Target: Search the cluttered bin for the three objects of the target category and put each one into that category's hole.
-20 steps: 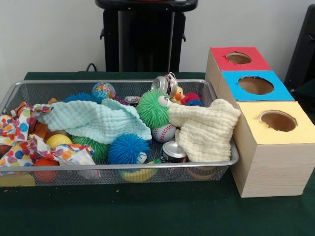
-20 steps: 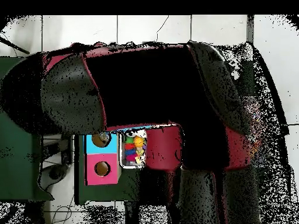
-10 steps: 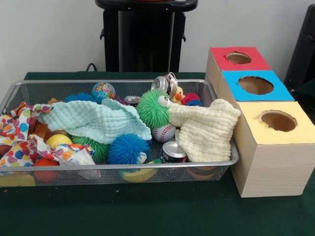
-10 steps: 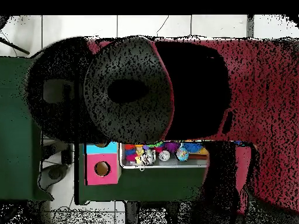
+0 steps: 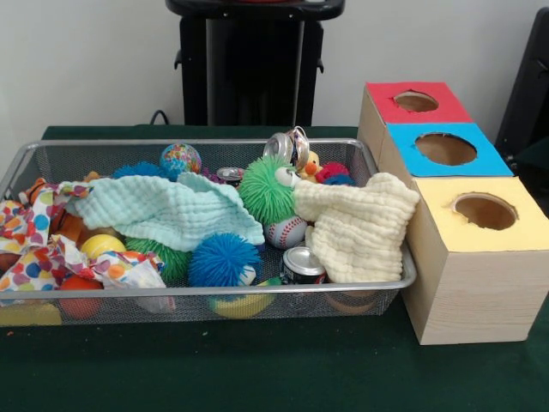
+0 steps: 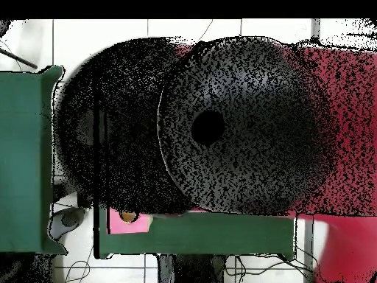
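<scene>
A wire mesh bin [image 5: 257, 290] holds a clutter of toys and cloths. A mint cloth [image 5: 163, 210] lies over its middle and a cream cloth [image 5: 356, 225] drapes the right end. Between them sit a green spiky ball [image 5: 264, 189], a blue spiky ball [image 5: 223, 260] and a baseball [image 5: 286, 232]. One can [image 5: 302, 264] stands at the front rim, and a crushed can [image 5: 283, 148] lies at the back. Right of the bin stand three boxes with round holes, topped red [image 5: 382, 99], blue [image 5: 493, 159] and yellow [image 5: 446, 227]. No gripper shows in either view.
A polka-dot cloth [image 5: 34, 245], a yellow ball [image 5: 102, 245] and a globe ball [image 5: 180, 159] fill the bin's left part. In the overhead view the arm's black round body [image 6: 235, 125] hides the bin; only a corner of the red-topped box [image 6: 125, 223] and the green table [image 6: 221, 236] show.
In the overhead view the arm has swung across and now covers the bin and the blue-topped box. Nothing in the front view has moved.
</scene>
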